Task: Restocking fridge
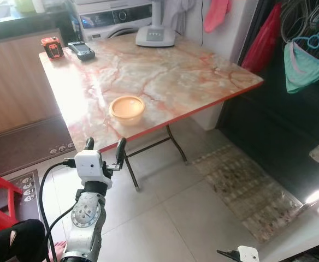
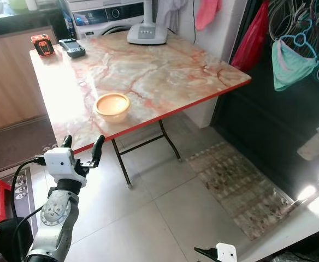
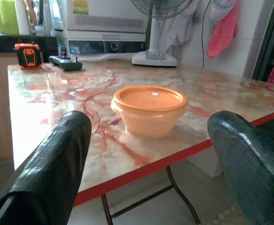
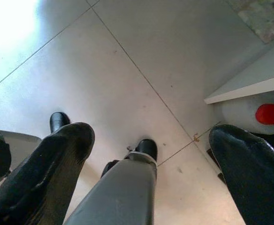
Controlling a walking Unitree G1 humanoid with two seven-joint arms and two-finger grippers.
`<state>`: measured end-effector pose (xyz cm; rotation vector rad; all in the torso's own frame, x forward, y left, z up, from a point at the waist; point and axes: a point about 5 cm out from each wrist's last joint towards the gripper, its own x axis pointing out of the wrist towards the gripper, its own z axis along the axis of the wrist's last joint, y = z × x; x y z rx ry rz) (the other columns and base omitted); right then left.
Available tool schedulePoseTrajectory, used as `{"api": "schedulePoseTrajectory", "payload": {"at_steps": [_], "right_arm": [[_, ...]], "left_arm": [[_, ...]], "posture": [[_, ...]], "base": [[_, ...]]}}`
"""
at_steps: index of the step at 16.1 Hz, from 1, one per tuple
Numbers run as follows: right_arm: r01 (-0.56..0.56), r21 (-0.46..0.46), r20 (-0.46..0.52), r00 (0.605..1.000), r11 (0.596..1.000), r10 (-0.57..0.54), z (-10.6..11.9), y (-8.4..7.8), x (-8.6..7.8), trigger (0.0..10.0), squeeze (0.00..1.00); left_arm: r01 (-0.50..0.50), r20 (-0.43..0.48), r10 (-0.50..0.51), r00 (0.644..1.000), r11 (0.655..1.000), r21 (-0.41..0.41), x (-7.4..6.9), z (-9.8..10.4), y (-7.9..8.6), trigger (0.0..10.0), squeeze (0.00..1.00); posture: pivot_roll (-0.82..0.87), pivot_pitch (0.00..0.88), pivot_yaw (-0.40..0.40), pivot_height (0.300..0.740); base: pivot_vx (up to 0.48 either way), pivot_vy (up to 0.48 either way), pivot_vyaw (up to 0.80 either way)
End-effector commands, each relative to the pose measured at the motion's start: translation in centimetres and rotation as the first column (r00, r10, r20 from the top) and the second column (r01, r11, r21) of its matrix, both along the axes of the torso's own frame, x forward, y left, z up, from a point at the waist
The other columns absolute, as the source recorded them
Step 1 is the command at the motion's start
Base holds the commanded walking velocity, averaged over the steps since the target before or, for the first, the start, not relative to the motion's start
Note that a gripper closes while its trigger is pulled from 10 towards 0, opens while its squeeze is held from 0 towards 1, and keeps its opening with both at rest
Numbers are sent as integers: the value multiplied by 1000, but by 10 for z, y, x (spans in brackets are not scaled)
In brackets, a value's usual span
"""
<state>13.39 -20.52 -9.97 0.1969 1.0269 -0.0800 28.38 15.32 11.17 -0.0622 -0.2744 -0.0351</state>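
Orange lidded container (image 1: 126, 108) is seen resting upright on the marble-patterned folding table (image 1: 176, 71), close to the red near edge, with its lid seated. No fridge is made out in these views, so it cannot be settled whether the tub is waiting to be carried off or has merely been set down.

The left gripper (image 1: 104, 147) is held just short of the table edge, a little above the level of the tabletop, its two black fingers spread wide with nothing between them; through the left wrist view the container (image 3: 149, 108) is framed squarely in the gap. The right gripper (image 4: 151, 154) is also spread and empty, hanging low and pointed at the tiled floor (image 4: 127, 70).

Several risks can be judged from here. If a grasp is attempted, the table edge could be struck by the fingers if they dip, as they sit only a little above the rim. The tub (smooth, rounded, probably light) might be nudged along the glossy top rather than gripped, should one finger arrive ahead of the other. A pinch on the lid alone could pop it loose. The folding table may also wobble if it is bumped.
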Motion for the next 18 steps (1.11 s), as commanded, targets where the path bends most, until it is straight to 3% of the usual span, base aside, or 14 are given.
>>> {"api": "schedulePoseTrajectory", "payload": {"at_steps": [1,15,18], "right_arm": [[-2,0,11,1000,1000,2,0,0,0,10000,0],[-32,7,4,999,999,32,0,3,1,10000,0],[-31,13,3,1000,999,31,0,3,1,10000,0]], "left_arm": [[-10,-13,10,1000,1000,-6,0,3,7,10000,0],[1,6,-1,1000,1000,7,2,17,8,10000,0],[-3,11,2,1000,1000,7,2,18,8,10000,0]], "posture": [[123,72,-3,740],[135,71,1,740],[135,57,0,740]], "base": [[307,0,794],[238,0,57],[259,0,800]]}}
